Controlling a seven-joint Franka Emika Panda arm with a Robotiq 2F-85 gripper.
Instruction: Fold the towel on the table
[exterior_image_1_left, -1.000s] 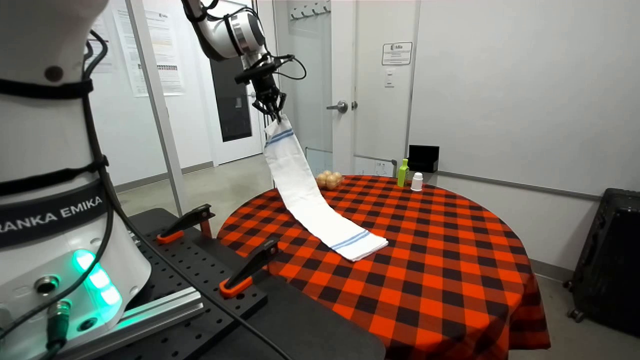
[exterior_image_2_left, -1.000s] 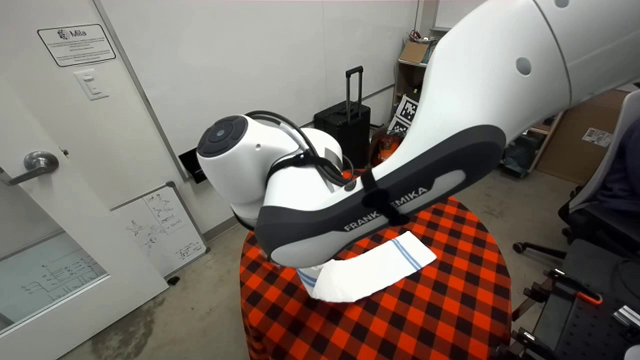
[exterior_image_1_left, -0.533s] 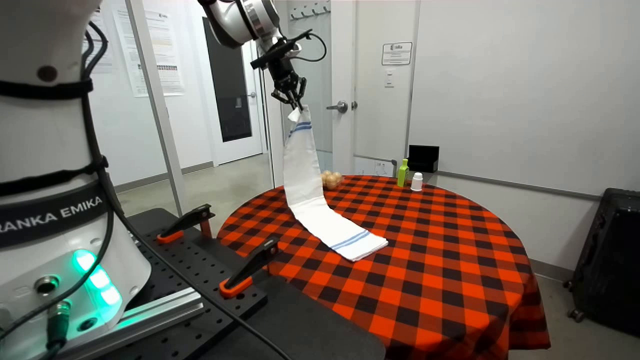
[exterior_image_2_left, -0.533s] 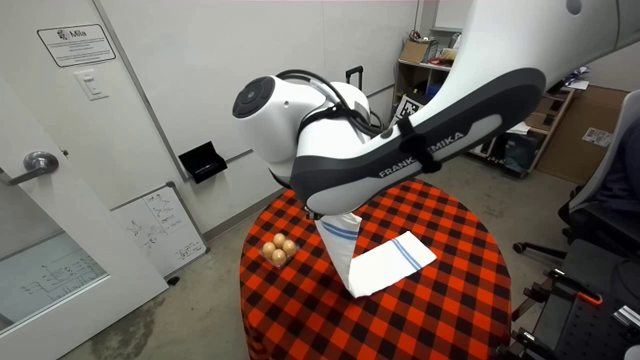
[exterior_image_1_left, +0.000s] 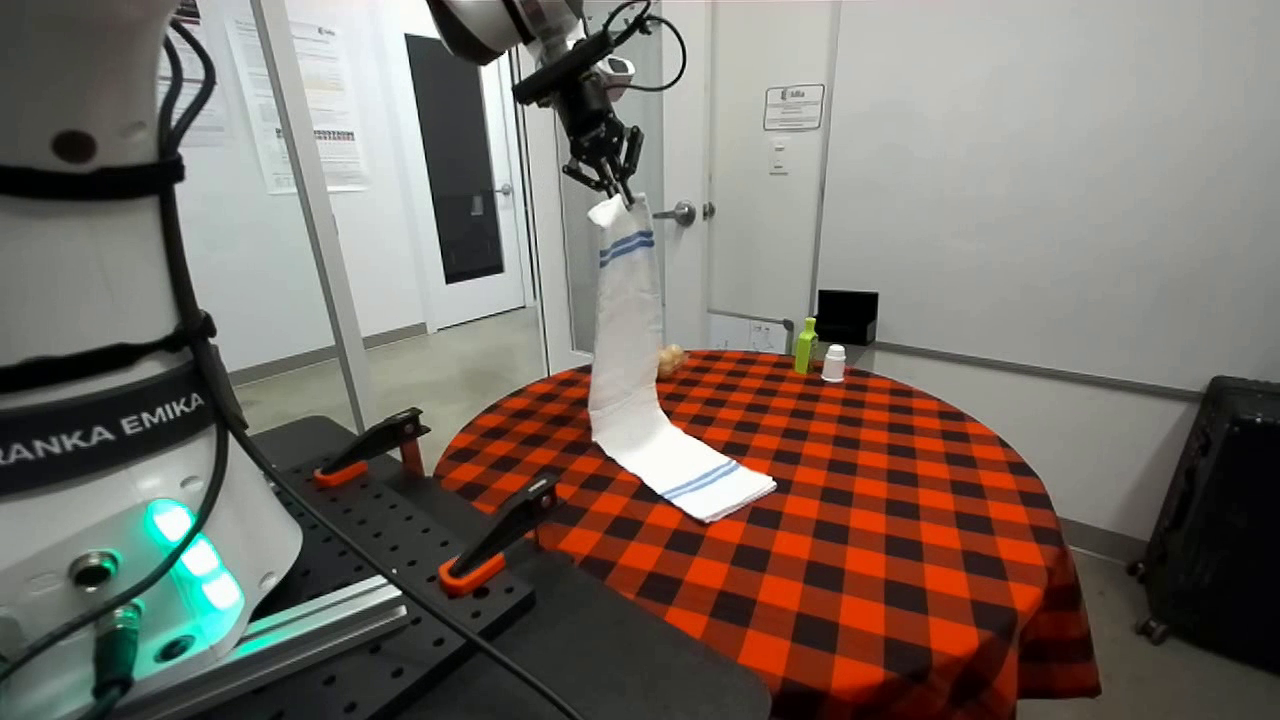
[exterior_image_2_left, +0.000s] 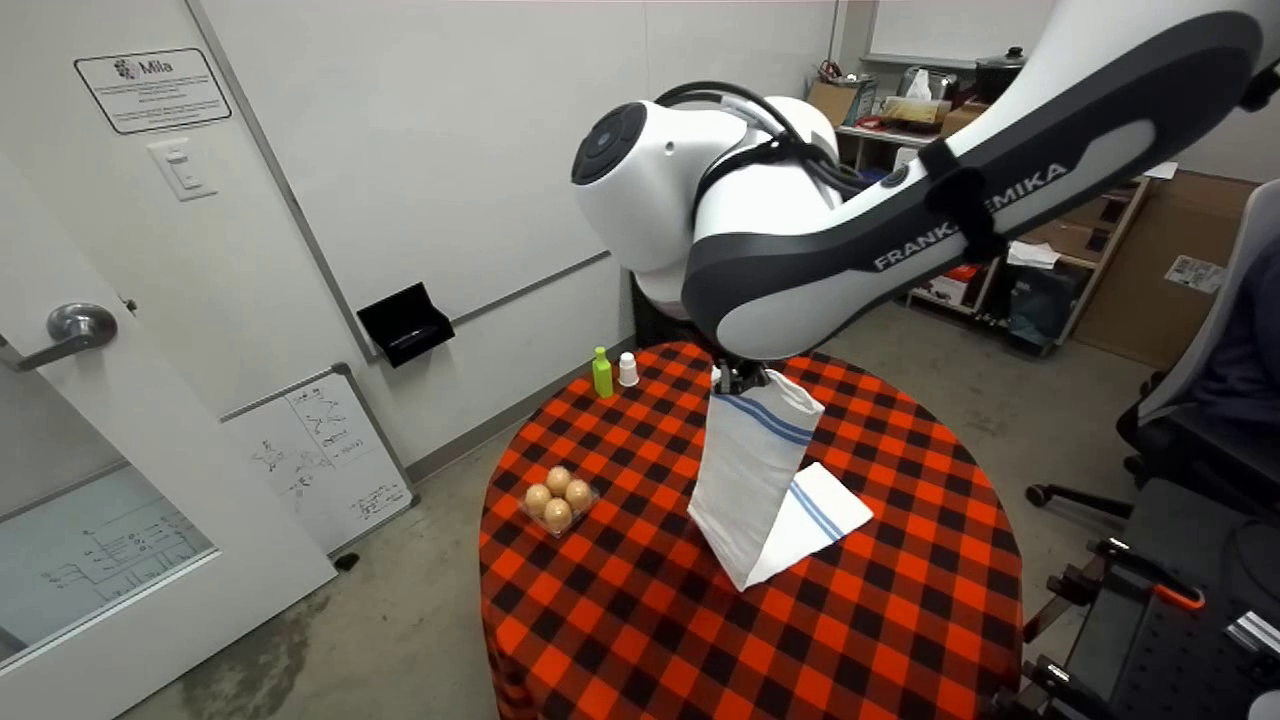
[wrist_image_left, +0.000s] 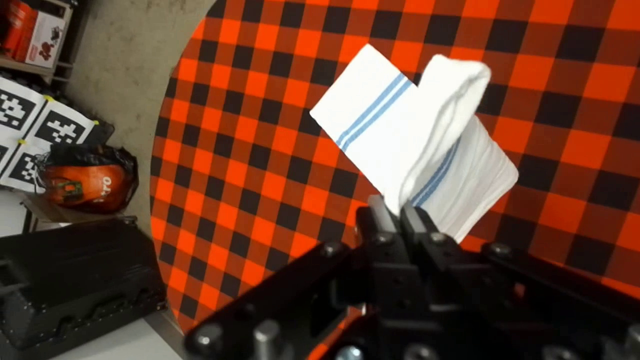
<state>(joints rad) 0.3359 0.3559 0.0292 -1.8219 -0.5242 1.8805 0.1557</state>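
The towel (exterior_image_1_left: 625, 330) is white with blue stripes near its short ends. My gripper (exterior_image_1_left: 620, 196) is shut on one short end and holds it high above the table (exterior_image_1_left: 850, 530), which has a red-and-black checked cloth. The towel hangs down and bends, and its other striped end lies flat on the table. In an exterior view the gripper (exterior_image_2_left: 742, 378) is partly hidden by the arm, with the towel (exterior_image_2_left: 750, 470) hanging below it. In the wrist view the fingertips (wrist_image_left: 394, 205) pinch the towel (wrist_image_left: 372, 115); the flat end lies beyond them on the table (wrist_image_left: 240, 150).
A clear pack of eggs (exterior_image_2_left: 557, 498) stands near the table edge, partly hidden by the towel in an exterior view (exterior_image_1_left: 670, 360). A green bottle (exterior_image_1_left: 806, 346) and a white container (exterior_image_1_left: 834, 363) stand at the rim. Clamps (exterior_image_1_left: 500, 535) sit on the robot's mount.
The gripper has risen and moved in over the table with the towel's end. More of the towel hangs upright. The flat striped end has stayed in place. The eggs and bottles came into an exterior view.
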